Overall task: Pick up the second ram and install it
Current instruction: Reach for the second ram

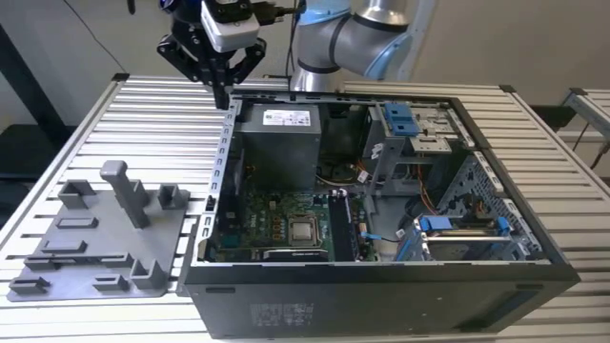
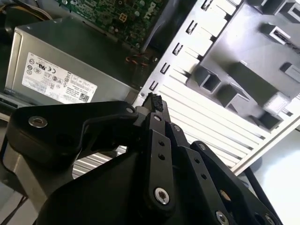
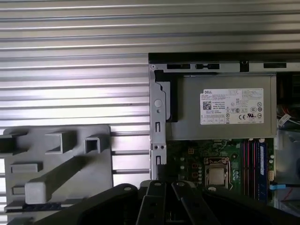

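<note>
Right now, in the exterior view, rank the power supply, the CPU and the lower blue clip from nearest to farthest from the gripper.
1. The power supply, right beside the gripper, toward the exterior view's top.
2. The CPU, further down that view, near its middle.
3. The lower blue clip, far off toward the exterior view's right.

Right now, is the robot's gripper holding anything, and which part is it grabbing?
Nothing, as far as I can see. The gripper is shut with nothing between its fingertips, up above a corner of the computer case.
</note>
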Controlling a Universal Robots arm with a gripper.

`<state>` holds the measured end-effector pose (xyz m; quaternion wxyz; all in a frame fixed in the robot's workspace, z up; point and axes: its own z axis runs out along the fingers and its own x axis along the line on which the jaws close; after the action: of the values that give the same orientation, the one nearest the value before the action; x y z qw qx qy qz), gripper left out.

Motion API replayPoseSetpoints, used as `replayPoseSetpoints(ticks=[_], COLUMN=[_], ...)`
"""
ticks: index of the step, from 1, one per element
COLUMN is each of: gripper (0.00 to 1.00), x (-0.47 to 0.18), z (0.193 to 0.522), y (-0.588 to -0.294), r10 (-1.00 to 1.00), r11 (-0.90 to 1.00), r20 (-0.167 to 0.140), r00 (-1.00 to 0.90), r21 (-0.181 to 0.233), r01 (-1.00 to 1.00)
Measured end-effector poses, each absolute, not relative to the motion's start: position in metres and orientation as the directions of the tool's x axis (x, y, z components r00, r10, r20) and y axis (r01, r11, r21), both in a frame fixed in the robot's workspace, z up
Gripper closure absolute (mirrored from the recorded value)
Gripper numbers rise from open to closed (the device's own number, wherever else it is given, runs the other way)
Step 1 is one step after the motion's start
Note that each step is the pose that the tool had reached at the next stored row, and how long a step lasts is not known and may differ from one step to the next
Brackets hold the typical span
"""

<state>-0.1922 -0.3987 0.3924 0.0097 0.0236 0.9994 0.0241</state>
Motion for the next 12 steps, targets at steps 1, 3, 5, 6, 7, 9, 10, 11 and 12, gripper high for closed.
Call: replayPoseSetpoints(ticks=[1,3,5,6,7,9,10,11,12], gripper=[0.89,0.89,0.89,0.89,0.89,0.89,0.89,0.89,0.89], x=[-0.194,-0.198,-0.202,-0.203,-0.205,-0.208,-0.210,-0.211,-0.213], z=[0.392,0.392,0.392,0.392,0.392,0.392,0.392,0.392,0.392], y=[-0.399,-0.399,-0.399,-0.399,-0.399,-0.399,-0.399,-0.399,-0.399], r10=[0.047,0.046,0.046,0.045,0.045,0.045,0.044,0.044,0.043], r11=[0.998,0.998,0.998,0.998,0.998,0.998,0.998,0.998,0.998], r20=[-0.018,-0.018,-0.018,-0.018,-0.018,-0.018,-0.018,-0.018,-0.018], r00=[-0.999,-0.999,-0.999,-0.999,-0.999,-0.999,-0.999,-0.999,-0.999], r21=[0.049,0.049,0.049,0.049,0.049,0.049,0.049,0.049,0.049], r01=[0.046,0.045,0.045,0.044,0.044,0.044,0.043,0.043,0.042])
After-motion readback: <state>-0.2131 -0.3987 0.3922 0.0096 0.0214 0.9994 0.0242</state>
